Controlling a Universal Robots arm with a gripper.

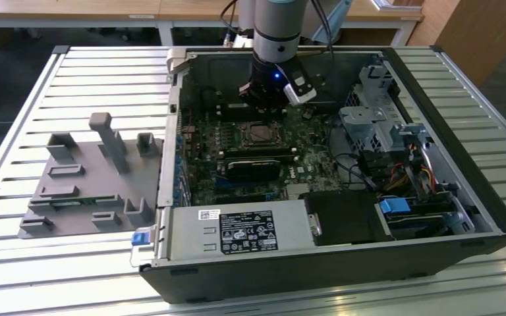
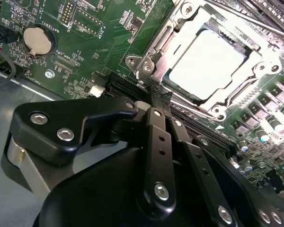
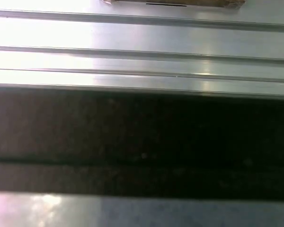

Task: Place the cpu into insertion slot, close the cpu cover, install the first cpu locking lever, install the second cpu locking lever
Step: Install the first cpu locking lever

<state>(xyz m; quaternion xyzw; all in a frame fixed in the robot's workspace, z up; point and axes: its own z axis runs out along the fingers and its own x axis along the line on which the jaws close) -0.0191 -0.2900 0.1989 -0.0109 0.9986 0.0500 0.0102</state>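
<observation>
One open computer case (image 1: 464, 217) sits on a slatted table (image 1: 77, 79), one green circuit board (image 1: 209, 171) inside it. On the board: one cpu (image 2: 206, 64), seated under one cpu cover (image 2: 177, 33), and one round coin cell (image 2: 38, 39). One labelled power supply box (image 1: 235, 230) lies along the case's near edge. One grey fixture block (image 1: 86, 178) stands on the table beside the case. One robot arm (image 1: 275, 29) reaches in, carrying one gripper (image 2: 158, 92).
</observation>
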